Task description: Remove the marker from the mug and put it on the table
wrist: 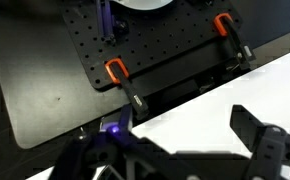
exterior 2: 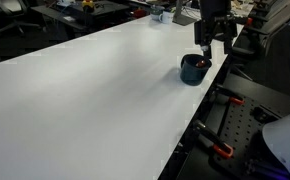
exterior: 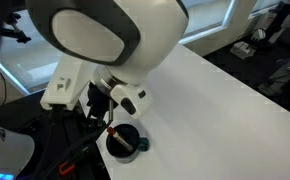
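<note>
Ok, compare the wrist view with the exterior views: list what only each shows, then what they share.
Only the wrist view: nothing that I can clearly make out.

Only the exterior views: the dark mug on the table, the marker with its orange-red end at the mug's rim, and the arm's white body.

Shared: the white table, the grid of holes in the black board beside the table edge, a small purple light, orange-handled clamps, and the gripper, its fingers wide apart in the wrist view with nothing between them.

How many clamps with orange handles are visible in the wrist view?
2. One clamp is near the middle, on the edge of the dark perforated plate; the other clamp is at upper right. Others may lie out of frame.
</note>
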`<move>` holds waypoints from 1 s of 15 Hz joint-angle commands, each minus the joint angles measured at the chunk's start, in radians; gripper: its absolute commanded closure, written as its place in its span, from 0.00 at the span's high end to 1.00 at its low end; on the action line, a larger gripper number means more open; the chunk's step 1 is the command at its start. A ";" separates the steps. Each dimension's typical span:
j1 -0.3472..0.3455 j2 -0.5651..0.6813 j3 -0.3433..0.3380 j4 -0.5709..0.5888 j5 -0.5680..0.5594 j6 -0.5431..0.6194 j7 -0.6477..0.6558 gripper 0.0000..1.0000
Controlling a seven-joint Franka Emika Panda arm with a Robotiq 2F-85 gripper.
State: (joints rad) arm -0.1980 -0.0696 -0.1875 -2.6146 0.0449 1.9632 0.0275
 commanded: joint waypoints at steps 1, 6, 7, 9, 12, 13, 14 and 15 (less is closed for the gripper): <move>0.001 0.001 -0.001 0.001 0.000 -0.001 0.000 1.00; 0.002 0.001 -0.001 0.001 0.000 -0.001 0.000 1.00; 0.002 0.001 -0.001 0.001 0.000 -0.001 0.000 1.00; 0.002 0.001 -0.001 0.001 0.000 -0.001 0.000 1.00; 0.002 0.001 -0.001 0.001 0.000 -0.001 0.000 1.00; 0.000 0.035 -0.006 0.023 0.012 -0.011 -0.014 1.00; -0.002 0.054 -0.008 0.037 0.016 -0.014 -0.018 1.00; -0.004 0.082 -0.011 0.055 0.021 -0.019 -0.029 1.00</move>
State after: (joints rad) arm -0.1987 -0.0601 -0.1884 -2.6114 0.0469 1.9632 0.0273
